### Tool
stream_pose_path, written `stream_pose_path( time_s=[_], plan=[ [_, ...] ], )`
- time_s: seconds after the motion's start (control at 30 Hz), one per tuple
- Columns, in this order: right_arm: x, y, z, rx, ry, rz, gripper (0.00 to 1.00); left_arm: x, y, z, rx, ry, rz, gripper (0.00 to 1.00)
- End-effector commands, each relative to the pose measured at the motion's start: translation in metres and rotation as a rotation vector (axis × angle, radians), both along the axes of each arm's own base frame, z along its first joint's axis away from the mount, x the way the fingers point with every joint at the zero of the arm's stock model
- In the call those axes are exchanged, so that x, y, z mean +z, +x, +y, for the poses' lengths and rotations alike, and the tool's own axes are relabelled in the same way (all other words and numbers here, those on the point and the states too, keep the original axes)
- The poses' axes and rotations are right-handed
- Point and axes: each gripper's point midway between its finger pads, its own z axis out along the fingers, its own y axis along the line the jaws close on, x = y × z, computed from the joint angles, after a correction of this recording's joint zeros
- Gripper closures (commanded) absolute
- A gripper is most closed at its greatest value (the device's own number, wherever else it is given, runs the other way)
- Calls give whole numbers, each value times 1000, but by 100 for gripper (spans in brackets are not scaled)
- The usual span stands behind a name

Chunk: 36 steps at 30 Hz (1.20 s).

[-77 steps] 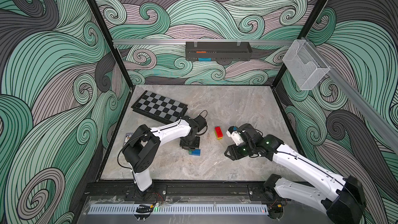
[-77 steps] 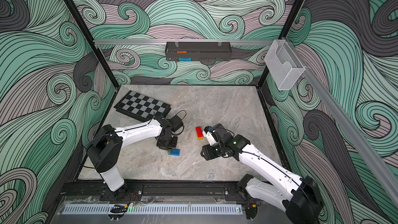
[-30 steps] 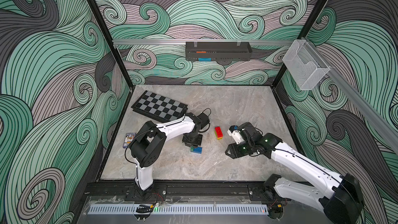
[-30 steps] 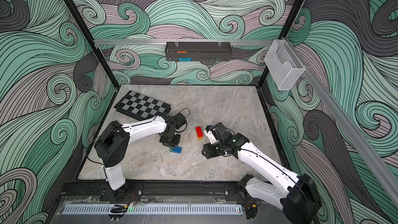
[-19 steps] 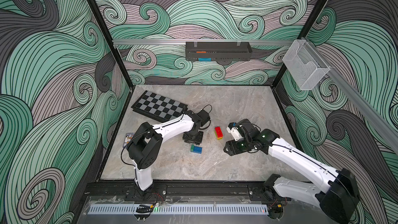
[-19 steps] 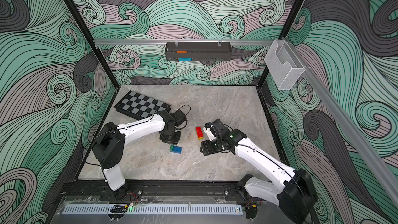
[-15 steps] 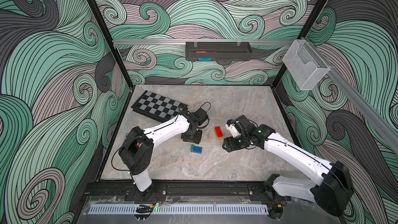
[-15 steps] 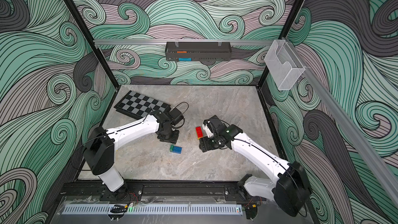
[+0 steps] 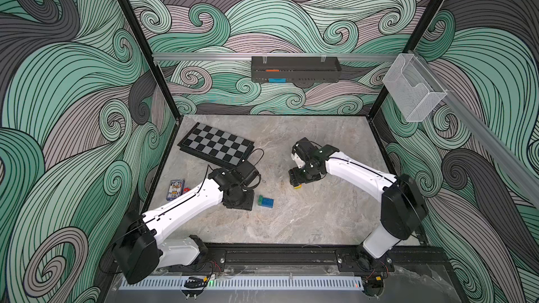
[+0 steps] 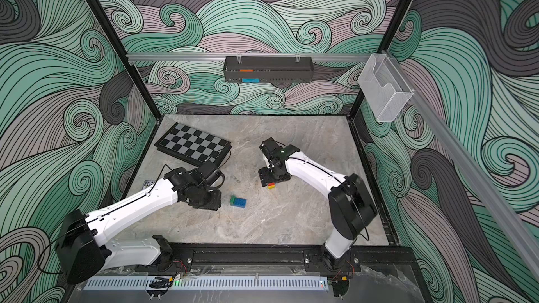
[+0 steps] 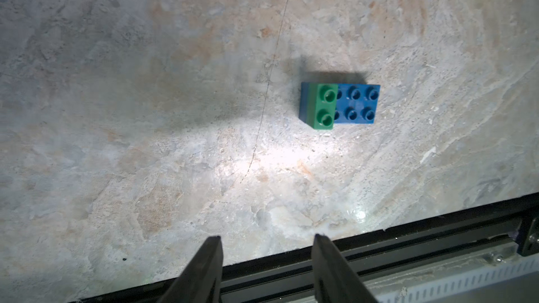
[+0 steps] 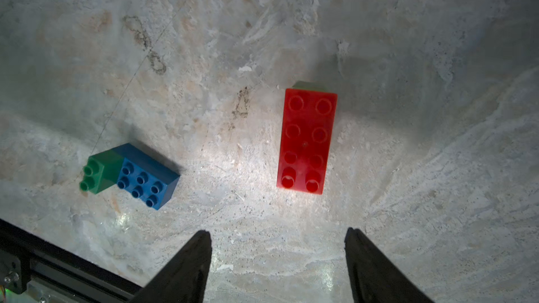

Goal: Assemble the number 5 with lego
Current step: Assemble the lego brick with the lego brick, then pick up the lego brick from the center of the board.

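Both the left gripper and right gripper stood spread, empty. The red-topped lego stack, mid-frame, looked light, rigid, slick; I'd pinch its long sides.

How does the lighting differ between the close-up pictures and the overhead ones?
Left wrist view: glare pools on the table near the blue-and-green bricks, corners dim. Right wrist view: same bright pool beside the red brick; the right gripper is a dark silhouette. Both top views: evenly lit.
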Motion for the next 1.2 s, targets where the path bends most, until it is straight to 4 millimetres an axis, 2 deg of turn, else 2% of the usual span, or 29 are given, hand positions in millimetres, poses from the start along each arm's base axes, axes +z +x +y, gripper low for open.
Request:
stream_pose_path(
  time_s=[0.0, 0.2, 0.43, 0.67, 1.17],
  plan=[
    [-5, 13, -2, 11, -68, 2, 25, 0, -7, 9, 41, -13, 9, 47],
    [-26, 33, 4, -1, -138, 33, 27, 3, -12, 16, 59, -33, -13, 47],
    [-45, 43, 4, -16, -193, 63, 30, 3, -12, 16, 57, -38, -13, 47],
    [-61, 49, 6, -22, -210, 89, 37, 3, -13, 14, 44, -35, 6, 47],
    [-76, 55, 8, -13, -225, 119, 48, 0, -13, 15, 47, -21, 13, 47]
  ],
)
